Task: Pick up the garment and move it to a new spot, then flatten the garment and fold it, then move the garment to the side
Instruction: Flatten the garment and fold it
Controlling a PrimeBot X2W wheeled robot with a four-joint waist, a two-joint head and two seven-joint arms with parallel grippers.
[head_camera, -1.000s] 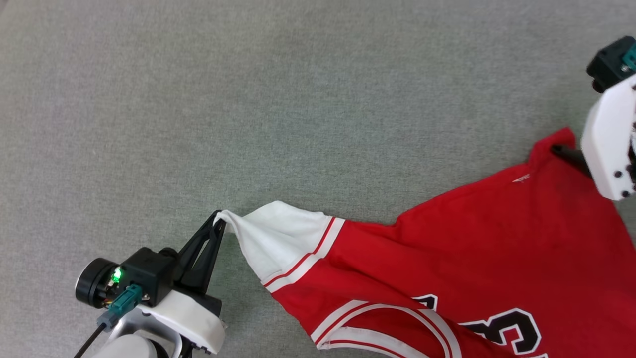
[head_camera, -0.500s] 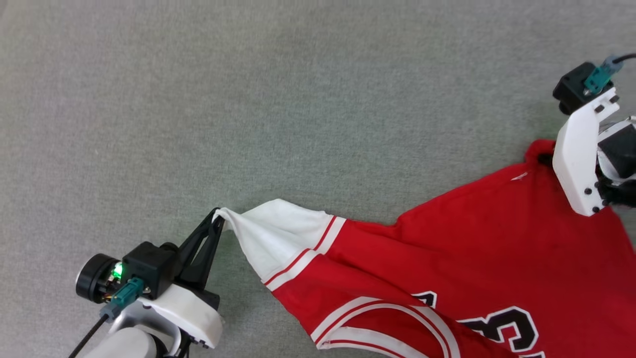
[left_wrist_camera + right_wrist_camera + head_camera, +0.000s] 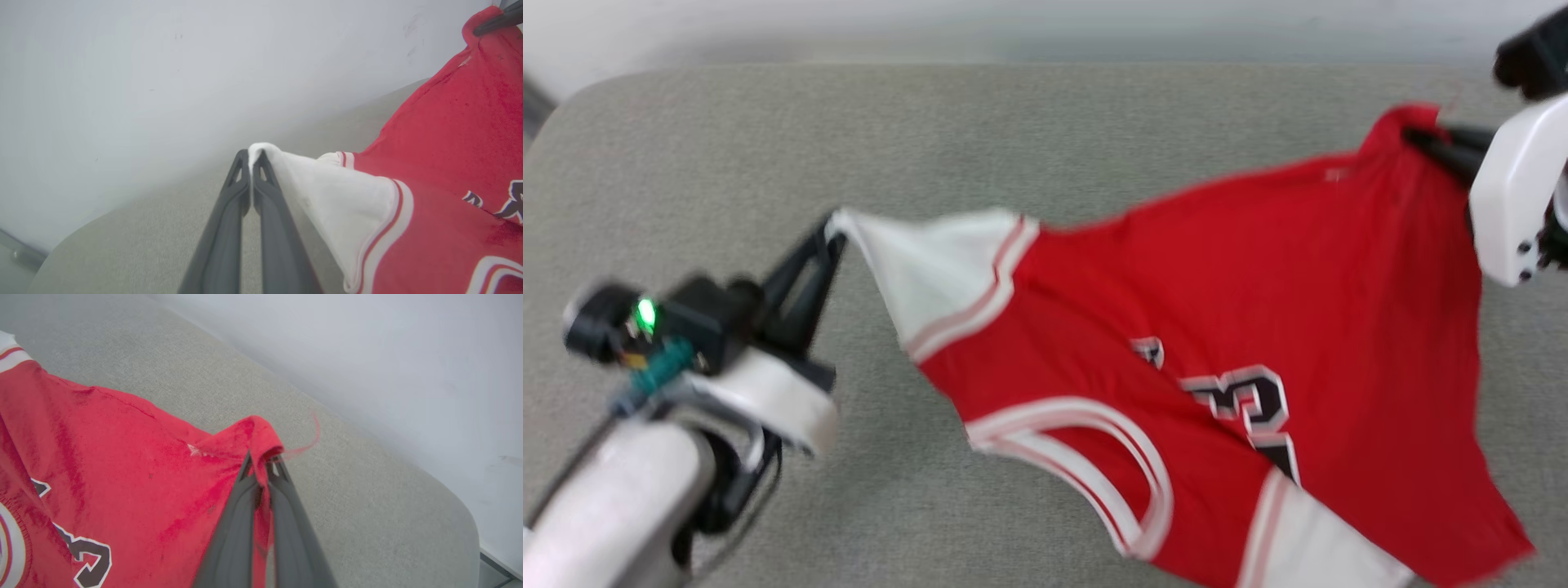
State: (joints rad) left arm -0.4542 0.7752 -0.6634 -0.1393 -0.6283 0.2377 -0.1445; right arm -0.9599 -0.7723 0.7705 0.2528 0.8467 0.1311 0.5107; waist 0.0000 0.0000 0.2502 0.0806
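**Head view:** The bright red jersey T-shirt with white short sleeves (image 3: 1258,269) is stretched between your two arms over the grey woven cushion (image 3: 727,163). The left gripper (image 3: 829,233) sits at 9 o'clock and is clamped on the tip of one white sleeve (image 3: 931,269). The right gripper (image 3: 1421,140) sits at 2 o'clock and is pinched shut on a red corner of the body. The taut edge runs from 9 towards 2 o'clock, and that is the line your next carry turns on. The rest drapes towards 5 o'clock. The white-arc neckline (image 3: 1094,457) points to about 6 o'clock, so the collar-to-hem axis seems to slant from 7 to 1. This view is blurred, so you cannot tell whether the low edge touches the cushion.

**Left wrist view:** The two dark fingers (image 3: 261,192) are closed together on the sleeve tip, and the shirt spreads away to 3 o'clock.

**Right wrist view:** The fingers (image 3: 282,506) grip the folded red corner at their tips, and the cloth falls away to 8 o'clock. Each arm is equally engaged, one at each end.
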